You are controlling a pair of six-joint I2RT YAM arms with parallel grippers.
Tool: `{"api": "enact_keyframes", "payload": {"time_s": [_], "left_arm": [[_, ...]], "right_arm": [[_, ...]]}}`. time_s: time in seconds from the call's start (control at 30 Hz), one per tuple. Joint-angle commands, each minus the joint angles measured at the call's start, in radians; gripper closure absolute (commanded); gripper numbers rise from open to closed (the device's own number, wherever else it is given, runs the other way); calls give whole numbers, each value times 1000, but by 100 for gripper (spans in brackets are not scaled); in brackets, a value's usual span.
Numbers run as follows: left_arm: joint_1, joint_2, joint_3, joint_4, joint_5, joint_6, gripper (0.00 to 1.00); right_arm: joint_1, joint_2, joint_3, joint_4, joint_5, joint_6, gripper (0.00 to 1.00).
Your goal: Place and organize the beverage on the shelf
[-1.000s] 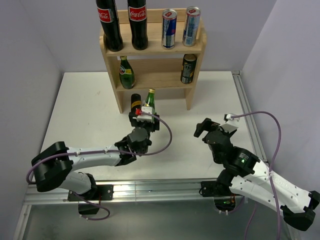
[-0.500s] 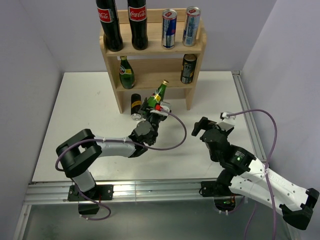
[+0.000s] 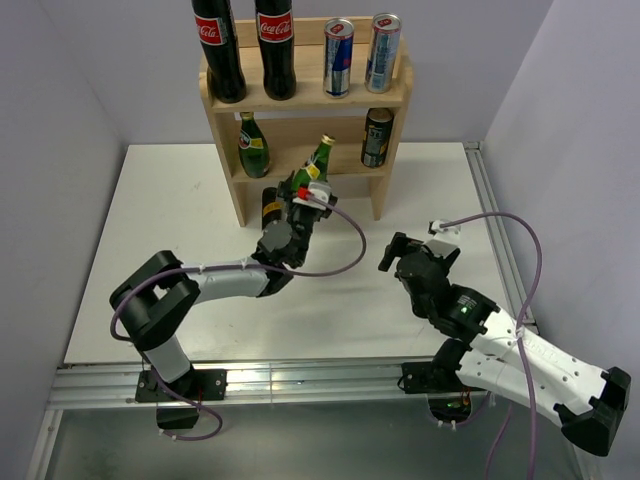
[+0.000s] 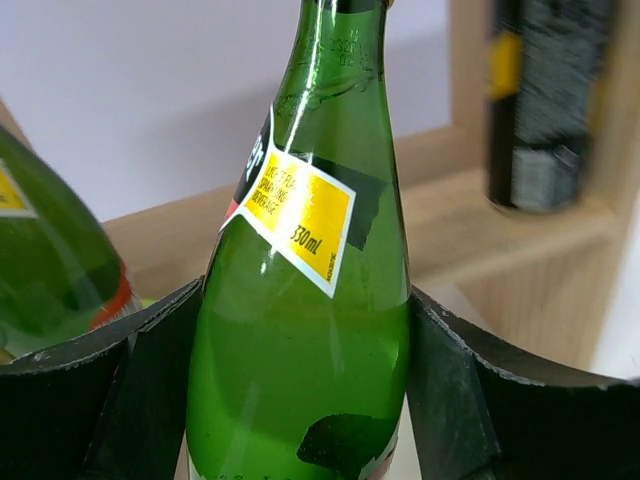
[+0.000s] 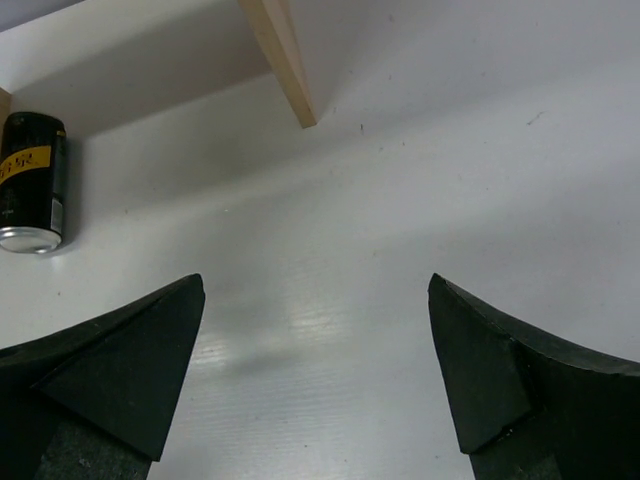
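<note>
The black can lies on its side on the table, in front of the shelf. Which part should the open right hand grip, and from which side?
Probably the middle of the black can, from above, with the fingers of the right hand across its round body. It lies on its side with the silver end facing the robot, so its curved sides face left and right, easy to straddle.

Tilted green glass bottle point(image 3: 318, 165), yellow label, before lower tier of wooden shelf point(image 3: 310, 104).

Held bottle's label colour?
Yellow label with black trim on the green bottle; clearest in left wrist view.
</note>
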Motion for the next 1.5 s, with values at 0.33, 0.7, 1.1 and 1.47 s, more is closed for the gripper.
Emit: {"api": "enact_keyframes", "payload": {"time_s": [0.33, 0.7, 1.1, 1.47], "left_arm": [[170, 22, 195, 698, 187, -177, 100], [242, 111, 247, 698, 201, -298, 100], [274, 195, 307, 698, 215, -323, 100], [274, 249, 235, 697, 168, -369, 100]], "right_arm": [[-41, 88, -2, 101, -22, -50, 0], [-71, 189, -3, 189, -72, -82, 0], [-97, 260, 3, 242, -109, -102, 0], [-103, 249, -5, 248, -126, -91, 0]]}}
